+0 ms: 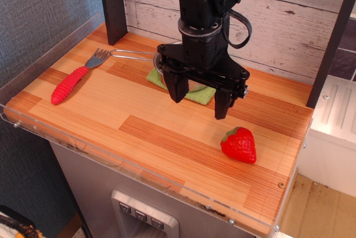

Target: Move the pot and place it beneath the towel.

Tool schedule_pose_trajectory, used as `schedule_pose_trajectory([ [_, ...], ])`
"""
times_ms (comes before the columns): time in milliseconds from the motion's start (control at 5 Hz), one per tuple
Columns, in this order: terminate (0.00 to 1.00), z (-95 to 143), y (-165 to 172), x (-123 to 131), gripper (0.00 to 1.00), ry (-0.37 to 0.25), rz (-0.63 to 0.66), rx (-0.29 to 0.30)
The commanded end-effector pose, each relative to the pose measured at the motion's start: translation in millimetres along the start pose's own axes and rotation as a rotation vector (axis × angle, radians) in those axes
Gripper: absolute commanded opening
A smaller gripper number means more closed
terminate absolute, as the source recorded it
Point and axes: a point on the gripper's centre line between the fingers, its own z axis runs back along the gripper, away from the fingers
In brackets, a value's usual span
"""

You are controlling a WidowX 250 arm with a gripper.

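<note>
Starting at the left edge of the desk (139, 132), you have a fork with a red ribbed handle (75, 81) lying on a slant, its handle toward the front-left corner and its metal tines toward the back.

Just right of the tines, the pot's wire handle (133, 55) runs nearly parallel to the back edge, its free end pointing left toward the fork. That handle marks the long axis of the pot (160, 63), left to right along the back of the desk. Only a sliver of the shiny bowl shows, since the arm hides most of it.

The towel (196, 95) lies under the bowl, near the middle of the back half, with green corners peeking out on either side of the black fingers. You can tell that pot and towel overlap.

Your gripper (200, 94) hangs over the towel with its two fingers spread apart and nothing between them.

Toward the front-right corner sits a strawberry (240, 145), well apart from everything else.
</note>
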Motion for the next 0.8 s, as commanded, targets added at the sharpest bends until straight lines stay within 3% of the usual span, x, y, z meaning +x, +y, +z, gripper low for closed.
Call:
schedule_pose_trajectory([
  [0, 0.00, 0, 0, 0, 1.00, 0.000, 0.000, 0.000],
  [600, 0.00, -20, 19, 82, 1.00, 0.025, 0.033, 0.072],
])
